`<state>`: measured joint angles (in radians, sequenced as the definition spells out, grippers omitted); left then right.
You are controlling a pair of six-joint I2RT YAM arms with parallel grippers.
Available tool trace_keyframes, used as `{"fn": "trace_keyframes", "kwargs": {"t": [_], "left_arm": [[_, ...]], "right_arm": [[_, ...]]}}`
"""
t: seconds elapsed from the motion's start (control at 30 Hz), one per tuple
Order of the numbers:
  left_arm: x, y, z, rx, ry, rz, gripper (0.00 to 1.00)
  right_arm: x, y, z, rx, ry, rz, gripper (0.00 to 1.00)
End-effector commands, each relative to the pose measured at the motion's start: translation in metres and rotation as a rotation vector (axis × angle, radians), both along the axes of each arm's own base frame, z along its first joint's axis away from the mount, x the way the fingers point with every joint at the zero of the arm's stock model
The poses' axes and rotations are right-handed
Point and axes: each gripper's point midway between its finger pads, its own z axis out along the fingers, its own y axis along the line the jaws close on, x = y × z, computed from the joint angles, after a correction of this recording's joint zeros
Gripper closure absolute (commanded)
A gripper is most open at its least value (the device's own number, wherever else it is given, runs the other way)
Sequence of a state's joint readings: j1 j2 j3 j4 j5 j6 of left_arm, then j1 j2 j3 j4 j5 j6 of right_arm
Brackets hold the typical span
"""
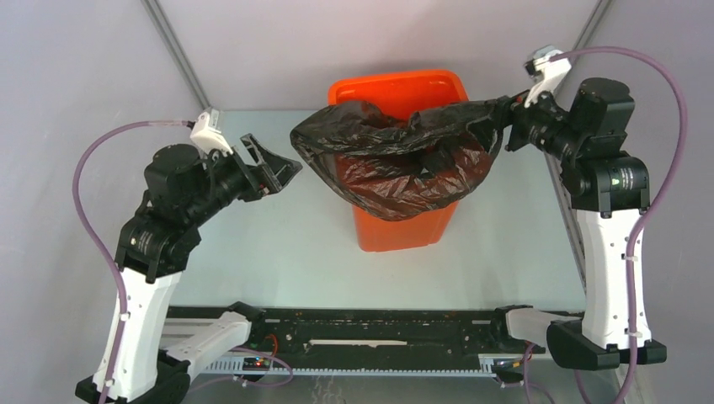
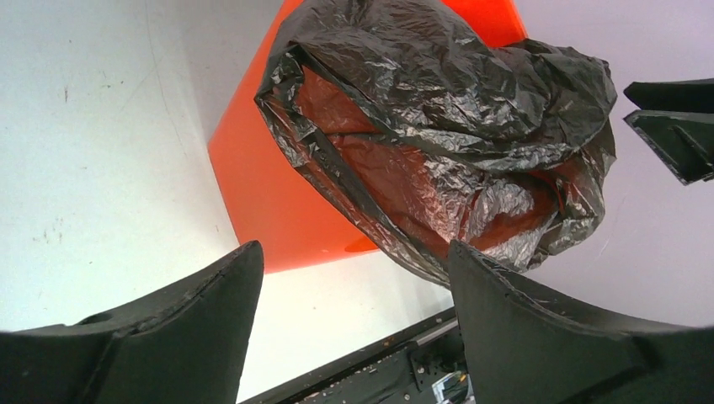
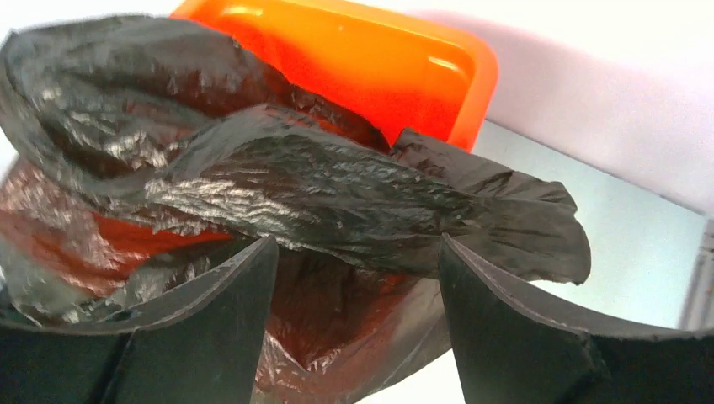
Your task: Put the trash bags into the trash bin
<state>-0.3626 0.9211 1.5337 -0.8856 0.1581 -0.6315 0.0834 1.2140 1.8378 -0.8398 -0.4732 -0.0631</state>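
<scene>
Hiding right gripper (image 3: pixel 358 257) tips overhead: trash bags (image 1: pixel 396 156).

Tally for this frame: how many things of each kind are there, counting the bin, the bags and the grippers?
Orange trash bin: 1
Black trash bag: 1 crumpled mass draped over the bin; whether it is more than one bag cannot be told
Grippers: 2, the left gripper and the right gripper, both open
Total: 4
</scene>
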Motion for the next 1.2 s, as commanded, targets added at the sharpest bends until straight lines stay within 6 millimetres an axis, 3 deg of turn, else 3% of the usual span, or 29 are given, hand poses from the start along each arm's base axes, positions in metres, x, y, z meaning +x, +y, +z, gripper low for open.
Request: {"fn": "trace_keyframes", "kwargs": {"t": [0.0, 0.17, 0.27, 0.33, 0.43, 0.5, 0.53, 0.6, 0.63, 0.8, 0.97, 1.17], "left_arm": [[-0.010, -0.004, 0.008, 0.034, -0.064, -0.071, 0.14], [-0.007, -0.026, 0.000, -0.021, 0.009, -0.165, 0.12], [-0.009, -0.018, 0.012, -0.032, -0.051, -0.120, 0.10], [-0.013, -0.010, 0.018, -0.039, -0.079, -0.084, 0.10], [-0.013, 0.002, 0.026, 0.002, -0.136, -0.038, 0.08], [-0.009, 0.015, 0.033, 0.083, -0.199, 0.003, 0.04], [-0.007, 0.018, 0.036, 0.119, -0.217, 0.013, 0.04], [-0.002, 0.021, 0.043, 0.167, -0.235, 0.012, 0.14], [0.000, 0.020, 0.047, 0.175, -0.243, 0.009, 0.18], [0.016, 0.009, 0.056, 0.222, -0.303, -0.011, 0.14], [0.025, -0.011, 0.079, 0.454, -0.537, -0.070, 0.17], [0.030, -0.043, 0.071, 0.669, -0.705, -0.256, 0.11]], "right_arm": [[-0.008, -0.002, -0.007, -0.271, -0.121, 0.062, 0.21], [0.000, -0.015, -0.015, -0.411, -0.126, -0.023, 0.21], [0.001, -0.009, -0.010, -0.421, -0.156, -0.030, 0.20], [0.012, -0.006, -0.012, -0.443, -0.193, -0.058, 0.17], [0.020, -0.001, -0.012, -0.441, -0.206, -0.049, 0.20], [0.027, 0.004, -0.006, -0.409, -0.229, -0.055, 0.26], [0.030, 0.005, -0.001, -0.384, -0.244, -0.067, 0.36], [0.033, 0.006, 0.019, -0.304, -0.287, -0.118, 0.68], [0.032, 0.008, 0.029, -0.249, -0.308, -0.126, 0.79], [0.028, 0.023, 0.056, -0.070, -0.337, -0.103, 0.98], [0.033, 0.031, 0.064, 0.114, -0.260, -0.130, 1.00], [0.039, 0.032, 0.067, 0.220, -0.214, -0.159, 1.00]]}}
